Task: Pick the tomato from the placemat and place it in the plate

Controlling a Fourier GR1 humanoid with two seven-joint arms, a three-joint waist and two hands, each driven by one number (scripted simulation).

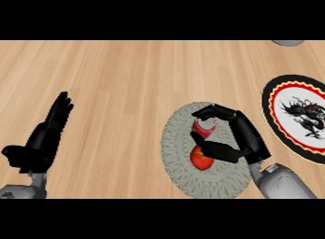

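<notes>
Two hands of mine come up from the lower edge onto the wooden table point(124, 84). At the left, my left hand point(42, 137) rests open near the edge, fingers straight and together, pointing up and slightly to the right, thumb out to the left; it touches nothing but sits over bare wood, well apart from everything else.

Further right lies the round, grey woven placemat point(175, 154). My right hand point(227, 135) hangs over it, the grey forearm entering from the lower right. Its fingers arch up and over to the left, tips bending down toward the mat, while the thumb reaches left lower down. The red tomato point(201, 158) sits on the placemat just under the thumb, which lies across its top; a second patch of red shows beneath the curled fingertips. The fingers and thumb are not closed round the tomato, though I cannot tell whether it is lifted off the mat.

At the far right lies the plate point(275, 116), black-rimmed with a red ring and a white centre carrying a dark ink-like figure. I can read no writing on it.
</notes>
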